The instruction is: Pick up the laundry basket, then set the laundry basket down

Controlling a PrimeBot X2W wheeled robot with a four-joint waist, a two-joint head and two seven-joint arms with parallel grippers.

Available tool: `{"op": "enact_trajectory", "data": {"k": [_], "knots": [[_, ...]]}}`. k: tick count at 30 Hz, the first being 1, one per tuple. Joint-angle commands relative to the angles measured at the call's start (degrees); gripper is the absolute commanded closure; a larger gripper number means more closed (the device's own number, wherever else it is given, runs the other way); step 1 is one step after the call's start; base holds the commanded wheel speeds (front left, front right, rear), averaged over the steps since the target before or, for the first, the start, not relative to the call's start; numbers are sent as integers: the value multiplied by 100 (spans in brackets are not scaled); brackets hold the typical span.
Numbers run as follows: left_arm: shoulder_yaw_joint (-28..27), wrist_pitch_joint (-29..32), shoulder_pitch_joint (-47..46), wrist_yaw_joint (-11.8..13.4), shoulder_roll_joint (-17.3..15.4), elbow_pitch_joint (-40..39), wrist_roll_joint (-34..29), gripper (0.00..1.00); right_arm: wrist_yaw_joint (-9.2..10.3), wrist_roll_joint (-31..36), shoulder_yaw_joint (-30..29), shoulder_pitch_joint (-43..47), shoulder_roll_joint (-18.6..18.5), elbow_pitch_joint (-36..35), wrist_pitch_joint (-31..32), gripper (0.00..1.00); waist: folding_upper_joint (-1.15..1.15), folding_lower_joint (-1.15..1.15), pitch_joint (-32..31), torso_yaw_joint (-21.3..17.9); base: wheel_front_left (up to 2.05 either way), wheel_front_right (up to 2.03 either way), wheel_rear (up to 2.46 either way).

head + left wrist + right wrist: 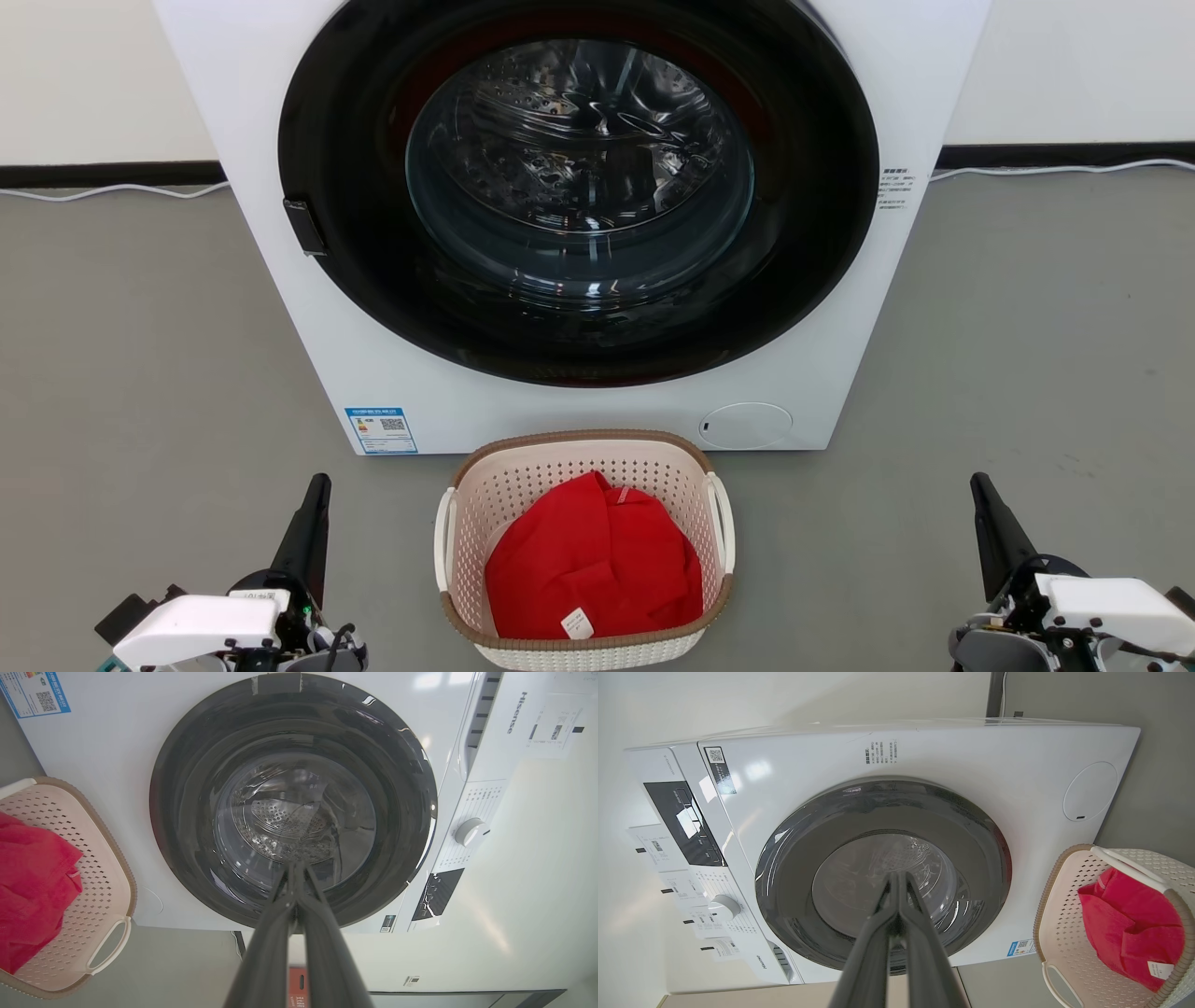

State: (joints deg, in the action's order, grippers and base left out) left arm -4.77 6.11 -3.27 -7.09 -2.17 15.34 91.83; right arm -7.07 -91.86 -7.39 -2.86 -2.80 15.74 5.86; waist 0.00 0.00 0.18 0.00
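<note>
**Q:** Where is the basket?

**A:** The basket (pixel 560 476) stands upright on the grey floor (pixel 140 373), just in front of the washer (pixel 280 308) and centred below its round dark door (pixel 579 187). A red garment (pixel 593 560) lies inside it, a white tag showing near its lower edge. One white handle (pixel 443 537) sits on each side, left and right.

**Q:** How are the grippers set?

**A:** The left gripper (pixel 318 487) is raised off to the basket's left, apart from the near handle. Its two fingers are pressed together and grasp nothing. The right gripper (pixel 980 485) mirrors it at the basket's right, farther off, likewise clenched on nothing. In both wrist views the joined fingertips point at the door, with the basket off to one side.
</note>
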Motion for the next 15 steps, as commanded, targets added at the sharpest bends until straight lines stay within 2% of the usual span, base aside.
{"op": "enact_trajectory", "data": {"k": [1, 15], "knots": [[-175, 37, -293, -40, -71, -128, 34, 100, -42, -44, 104, -331, -24, -172, 49, 100, 0, 0, 0, 0, 0, 0, 0], [-175, 37, -293, -40, -71, -128, 34, 100, -42, -40, 99, -331, -21, -172, 52, 100, 0, 0, 0, 0, 0, 0, 0]]}}
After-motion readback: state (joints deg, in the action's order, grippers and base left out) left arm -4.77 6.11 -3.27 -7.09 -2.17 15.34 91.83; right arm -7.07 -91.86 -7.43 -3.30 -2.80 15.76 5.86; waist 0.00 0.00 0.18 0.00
